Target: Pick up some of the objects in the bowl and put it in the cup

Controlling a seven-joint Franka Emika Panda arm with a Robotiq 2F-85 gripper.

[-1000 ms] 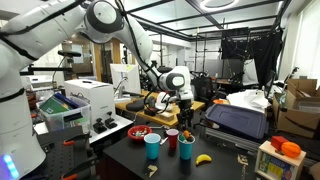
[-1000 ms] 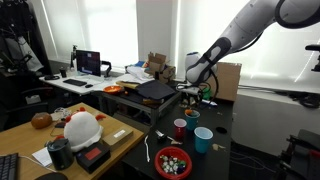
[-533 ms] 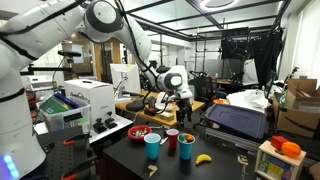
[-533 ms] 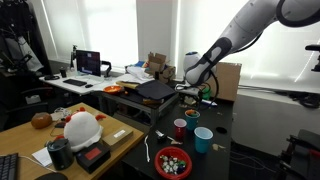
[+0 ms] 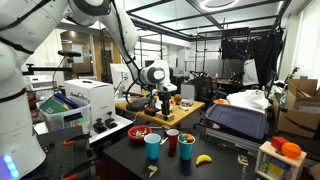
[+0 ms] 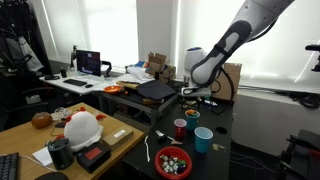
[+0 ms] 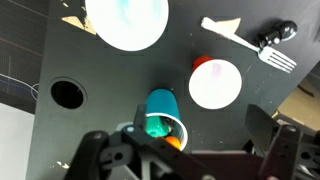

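The big white robot arm point(image 5: 30, 40) reaches out over the black table point(image 5: 115, 162). Its gripper point(image 5: 166, 102) hangs high above the cups, jaws spread wide with nothing between them. In the wrist view the dark fingers point(image 7: 280, 150) frame tabletop and cup mouths. So I'd say the step in hand is to draw away after letting something go into a cup.

The shallow round red bowl point(image 6: 160, 162) sits on the table just beside the cups, well below the gripper and off to one side of it. The tiny dark and pale pieces point(image 6: 174, 161) lie inside it. To pick from it well, I'd bring the hand over the bowl's middle and drop straight down. The jaws should stay wide so they straddle a cluster rather than push it aside. Then close gently and lift clear of the rim before travelling.

Three cups stand close together: a teal plastic cup point(image 5: 152, 146) nearest the bowl, a red cup point(image 5: 172, 139) just behind, and a blue cup point(image 5: 186, 148) further along. Which one is meant I can't tell, though the blue one lies nearly under the wrist. They look tall and light, so a low sideways pass could topple one.

A yellow banana point(image 5: 203, 158) lies beyond the cups, and a white plastic fork point(image 7: 278, 58) lies near the red one. Neither seems to be in the path.
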